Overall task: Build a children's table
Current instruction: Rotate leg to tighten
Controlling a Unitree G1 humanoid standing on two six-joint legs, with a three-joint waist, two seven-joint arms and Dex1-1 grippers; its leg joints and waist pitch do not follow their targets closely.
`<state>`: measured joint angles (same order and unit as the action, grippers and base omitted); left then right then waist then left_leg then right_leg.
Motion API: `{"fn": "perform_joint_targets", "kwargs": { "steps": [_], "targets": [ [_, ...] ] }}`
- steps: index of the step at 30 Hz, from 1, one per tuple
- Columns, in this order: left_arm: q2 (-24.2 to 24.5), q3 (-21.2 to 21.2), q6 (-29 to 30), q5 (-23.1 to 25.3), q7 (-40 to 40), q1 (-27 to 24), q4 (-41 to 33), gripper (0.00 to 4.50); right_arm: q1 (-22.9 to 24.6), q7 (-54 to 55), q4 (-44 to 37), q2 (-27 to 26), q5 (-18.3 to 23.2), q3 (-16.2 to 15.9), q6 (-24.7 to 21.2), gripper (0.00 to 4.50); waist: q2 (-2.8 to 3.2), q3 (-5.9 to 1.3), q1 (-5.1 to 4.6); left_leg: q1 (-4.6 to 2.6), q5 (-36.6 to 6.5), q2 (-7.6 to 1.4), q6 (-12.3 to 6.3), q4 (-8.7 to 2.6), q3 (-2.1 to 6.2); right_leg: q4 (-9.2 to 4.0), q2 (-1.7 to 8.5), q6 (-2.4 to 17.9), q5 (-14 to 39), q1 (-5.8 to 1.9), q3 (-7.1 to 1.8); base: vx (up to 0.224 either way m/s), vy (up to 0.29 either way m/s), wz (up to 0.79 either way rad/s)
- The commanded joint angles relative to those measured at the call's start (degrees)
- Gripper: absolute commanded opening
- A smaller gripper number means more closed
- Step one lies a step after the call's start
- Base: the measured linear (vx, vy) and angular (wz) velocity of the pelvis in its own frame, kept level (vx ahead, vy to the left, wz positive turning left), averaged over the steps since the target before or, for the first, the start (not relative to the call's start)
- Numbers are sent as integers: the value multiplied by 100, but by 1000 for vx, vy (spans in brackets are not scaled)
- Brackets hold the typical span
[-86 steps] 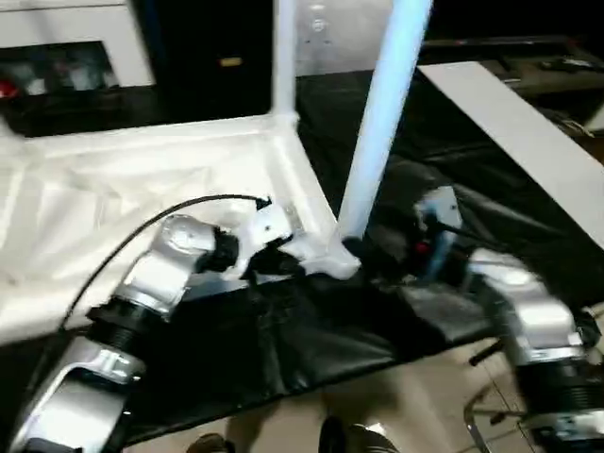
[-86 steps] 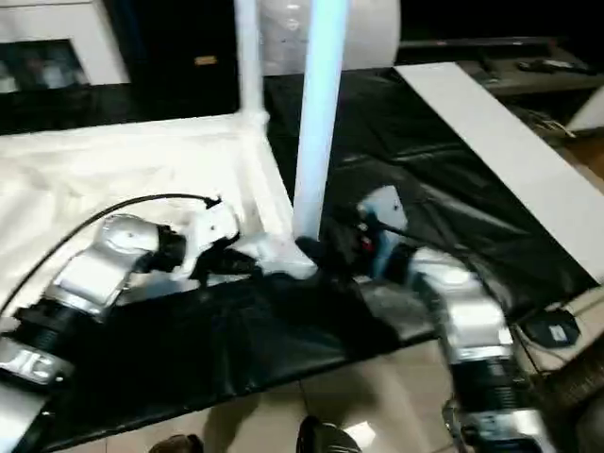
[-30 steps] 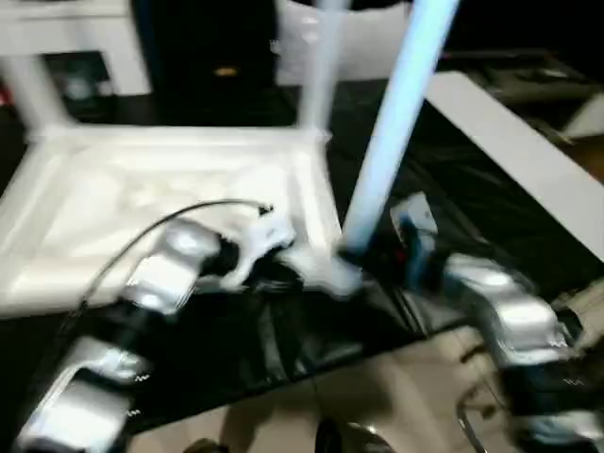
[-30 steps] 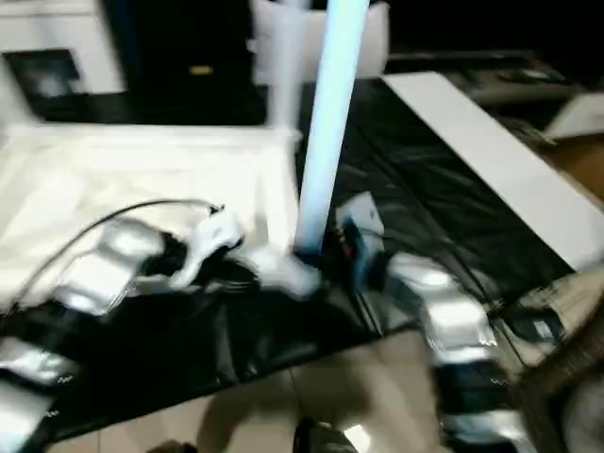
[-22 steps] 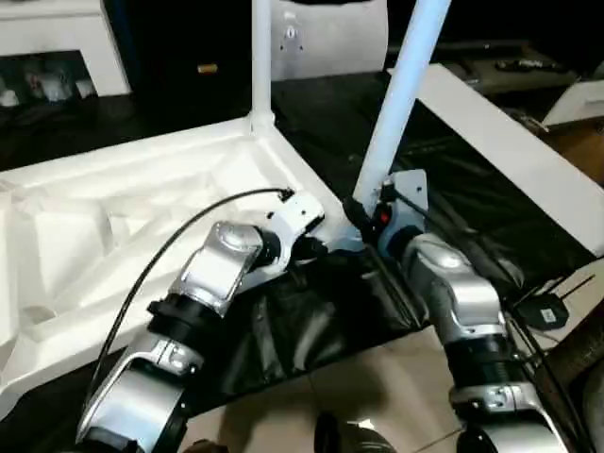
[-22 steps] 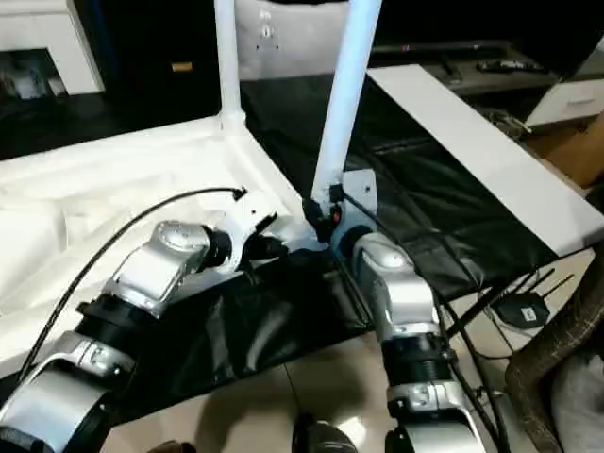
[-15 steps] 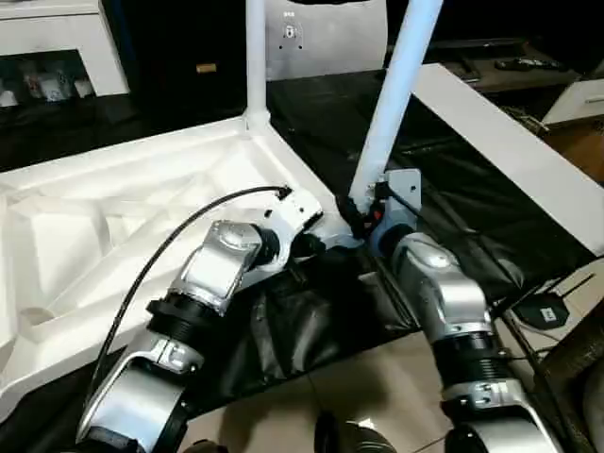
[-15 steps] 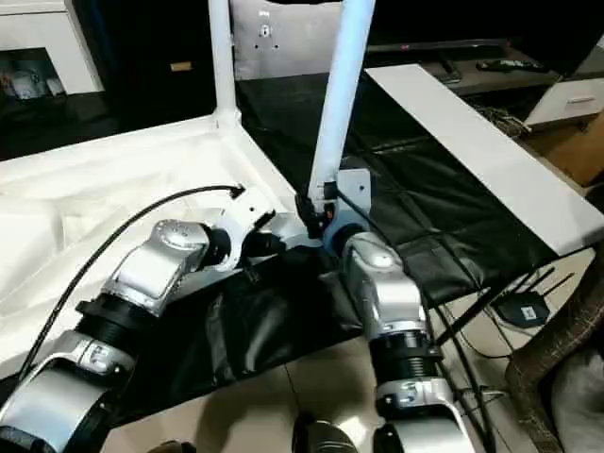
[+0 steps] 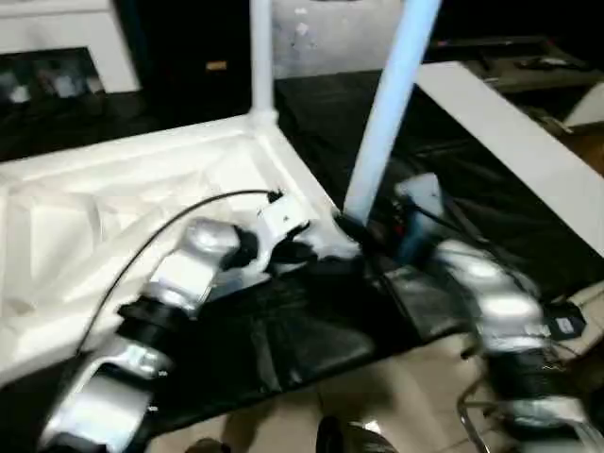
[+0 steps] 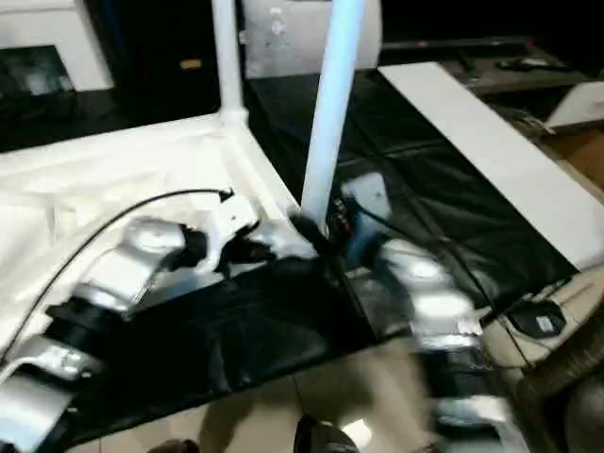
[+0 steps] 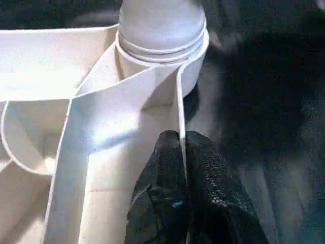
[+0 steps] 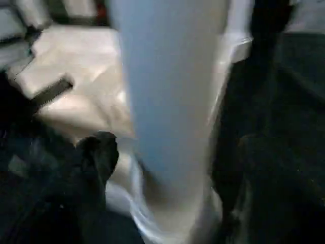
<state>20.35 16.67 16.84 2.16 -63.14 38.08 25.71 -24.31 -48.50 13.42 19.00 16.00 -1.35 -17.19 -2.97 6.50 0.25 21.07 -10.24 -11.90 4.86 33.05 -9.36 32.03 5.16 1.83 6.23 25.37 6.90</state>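
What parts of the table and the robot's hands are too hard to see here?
- Tops of both standing legs: cut off by the head views' top edge.
- Tabletop's far-left side: cut off by the left edge, partly behind the left forearm.
- Right tool: the right wrist view is blurred and the leg covers it, so its grip is unclear.
- Near corner socket: its inside is hidden by the leg base.

The left tool (image 11: 184, 168) pinches a thin upright rib (image 11: 179, 109) of the white table top (image 11: 61, 66); beyond it, a leg (image 11: 161, 20) sits in the round corner socket (image 11: 192, 63).
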Motion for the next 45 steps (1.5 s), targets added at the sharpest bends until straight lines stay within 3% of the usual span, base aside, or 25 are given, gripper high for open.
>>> {"fn": "perform_joint_targets", "kwargs": {
  "steps": [1, 4, 5, 7, 12, 13, 23, 25, 31, 34, 38, 42, 45],
  "targets": [
    [13, 231, -477, -177, -687, 26, -48, 0, 50, -620, -214, 163, 190, -145, -114, 447, -4, -500, 44, 16, -764, -61, -793, -301, -53, -308, 260, 965, 1816, -483, -307, 0, 0, 0],
    [194, 383, -779, -132, -1097, 70, 69, 0, 58, -1162, -256, 453, 246, -290, -191, 449, 16, -482, 90, -17, -761, -94, -776, -307, -57, -300, 265, 1053, 1797, -455, -310, 0, 0, 0],
    [262, 442, -922, -129, -1295, 94, 123, 0, 45, -1345, -221, 575, 185, -385, -153, 449, 54, -470, 162, -59, -826, -118, -699, -319, -51, -305, 274, 1075, 1860, -429, -315, 0, 0, 0],
    [357, 543, -1101, -156, -1644, 123, 161, 0, 39, -1779, -142, 775, 109, -587, -46, 449, 41, -449, 193, -106, -1039, -135, -599, -332, -69, -326, 273, 1112, 1963, -394, -334, 0, 0, 0],
    [461, 683, -1394, -237, -2238, 190, 238, 0, 20, -2553, -204, 1019, 338, -830, -247, 449, 29, -438, 224, -72, -1270, -133, -461, -346, -59, -341, 285, 1014, 2297, -424, -348, 0, 0, 0],
    [479, 723, -1447, -231, -2364, 205, 247, 0, 13, -2690, -213, 1047, 356, -874, -254, 419, 29, -443, 237, -75, -1299, -136, -443, -342, -57, -342, 295, 992, 2365, -428, -347, 0, 0, 0],
    [517, 842, -1808, -193, -2696, 288, 394, 0, -117, -3280, -157, 1133, 485, -1121, -454, 357, -14, -456, 293, -48, -1181, -128, -387, -332, -55, -358, 308, 826, 2621, -433, -342, 0, 0, 0],
    [518, 840, -1827, -195, -2712, 292, 414, 0, -119, -3344, -155, 1139, 489, -1126, -447, 328, -5, -451, 298, -48, -1165, -132, -383, -335, -49, -353, 312, 804, 2632, -432, -342, 0, 0, 0],
    [519, 833, -1892, -190, -2737, 294, 473, 0, -113, -3484, -198, 1168, 548, -1167, -513, 287, -22, -462, 300, -38, -1059, -135, -421, -327, -56, -330, 306, 850, 2496, -438, -344, 0, 0, 0],
    [524, 833, -1880, -187, -2741, 287, 482, 0, -97, -3512, -223, 1161, 555, -1175, -562, 248, -21, -457, 300, -39, -1055, -133, -418, -328, -57, -331, 304, 856, 2509, -434, -344, 0, 0, 0],
    [536, 800, -1731, -210, -2696, 232, 417, 0, 8, -3464, -385, 1114, 638, -1171, -764, 244, -30, -453, 305, -44, -1045, -131, -403, -329, -59, -332, 300, 835, 2546, -432, -347, 0, 0, 0],
    [504, 678, -1040, -207, -2290, 137, 142, 0, 169, -2908, -690, 870, 780, -1045, -1160, 224, -37, -446, 294, -43, -1067, -130, -356, -339, -52, -342, 314, 785, 2661, -435, -347, 0, 0, 0],
    [397, 576, -592, -206, -1929, 101, -27, 0, 203, -2200, -703, 586, 536, -1004, -1181, 222, -25, -421, 254, -51, -1200, -106, -264, -343, -42, -407, 318, 608, 3105, -405, -328, 0, 0, 0]
  ]
}}
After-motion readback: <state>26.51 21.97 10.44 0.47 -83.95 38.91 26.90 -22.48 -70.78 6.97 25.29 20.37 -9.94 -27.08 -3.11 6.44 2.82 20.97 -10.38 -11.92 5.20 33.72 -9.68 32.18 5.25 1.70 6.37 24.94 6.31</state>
